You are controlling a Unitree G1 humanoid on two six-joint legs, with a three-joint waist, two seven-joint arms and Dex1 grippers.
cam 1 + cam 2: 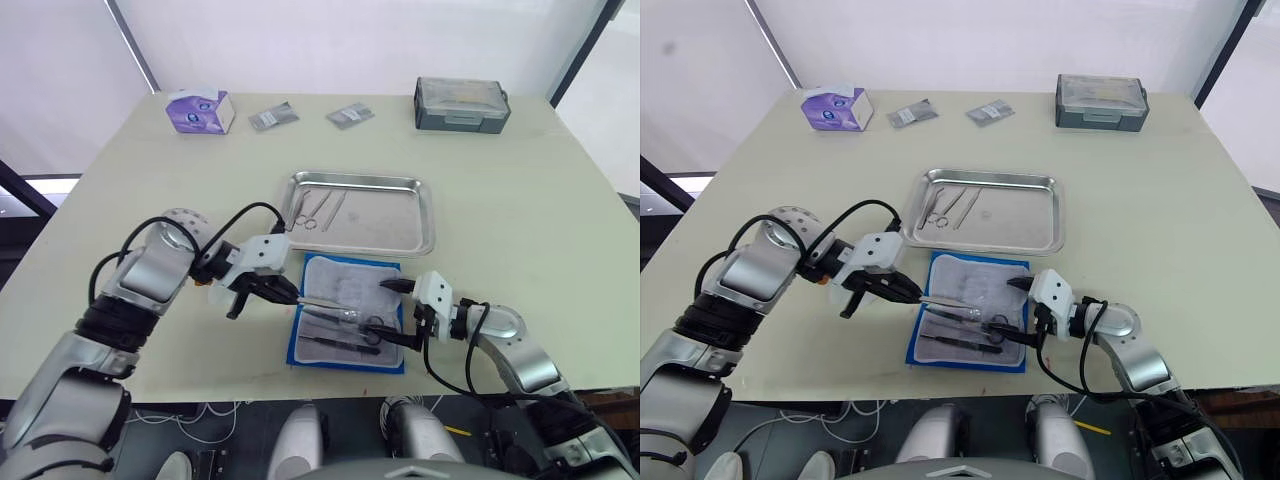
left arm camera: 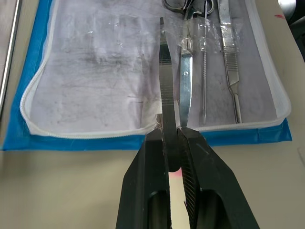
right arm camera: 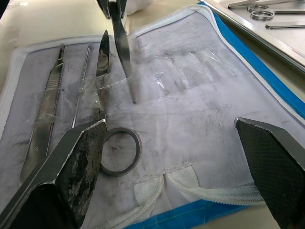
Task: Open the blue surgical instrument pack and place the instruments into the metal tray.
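The left end effector [image 1: 288, 291] is seen at centre left of the head view, its two black fingers [image 2: 157, 176] clamped on a pair of straight tweezers [image 2: 166, 81], which is held out over the pale lining of the blue surgical instrument pack [image 1: 347, 326]. The right end effector [image 1: 403, 312] sits at lower right of centre, its fingers [image 3: 76, 157] spread wide apart over the near end of the pack, with nothing gripped; one finger hangs just beside the ring handle of the scissors [image 3: 107, 95], though contact cannot be made out. The pack is laid open and flat on the worktop [image 1: 520, 200], just below the metal tray [image 1: 400, 222] in the frame. Three instruments are counted lying on the lining in the wrist views: the ring-handled scissors, a thin probe [image 2: 205, 71] and a flat handled tool [image 2: 228, 57]; strips of clear tape are seen across them. In the tray, at its left end, at least two instruments [image 1: 317, 208] are seen, one ring-handled; an exact count cannot be given. Along the top of the frame, one purple tissue box [image 1: 200, 110], two small grey packets [image 1: 273, 117] and one grey lidded box [image 1: 462, 104] are set on the worktop.
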